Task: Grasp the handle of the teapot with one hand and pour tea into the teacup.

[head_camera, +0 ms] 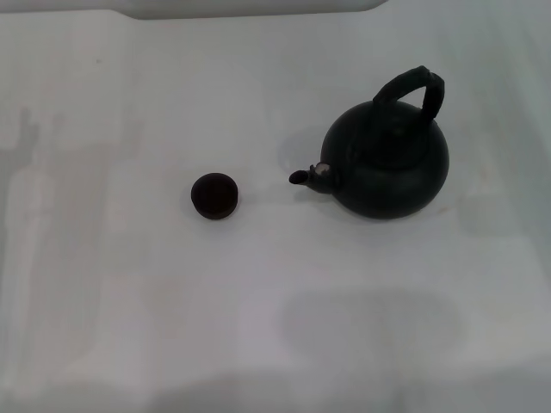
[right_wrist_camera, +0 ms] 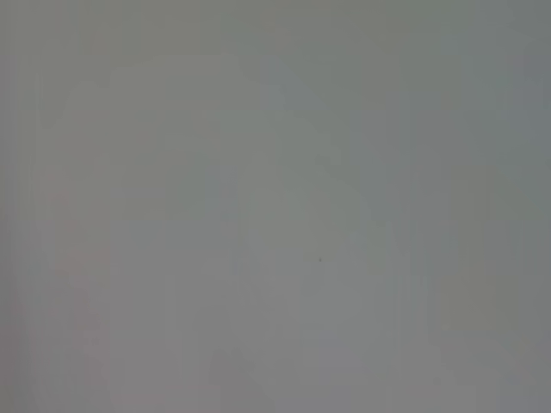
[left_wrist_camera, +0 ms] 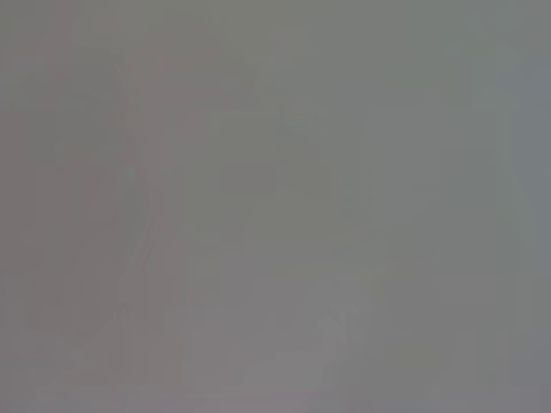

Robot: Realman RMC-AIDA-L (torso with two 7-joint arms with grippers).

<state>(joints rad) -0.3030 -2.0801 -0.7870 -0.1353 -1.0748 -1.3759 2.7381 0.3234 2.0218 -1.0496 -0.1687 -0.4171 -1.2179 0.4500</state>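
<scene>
The round matte-black teapot [head_camera: 389,161] stands upright on the white table at the right of the head view. Its short spout [head_camera: 311,176], with a pale metallic spot, points left toward the teacup. Its thick black arched handle [head_camera: 415,90] rises over its top. The tiny dark brown-black teacup [head_camera: 213,195] stands left of the spout, a short gap away. Neither gripper shows in the head view. Both wrist views show only a blank grey surface, with no fingers and no objects.
The white table [head_camera: 258,301] fills the head view. A pale raised edge [head_camera: 250,9] runs along the far side. Faint shadows lie on the table near its front.
</scene>
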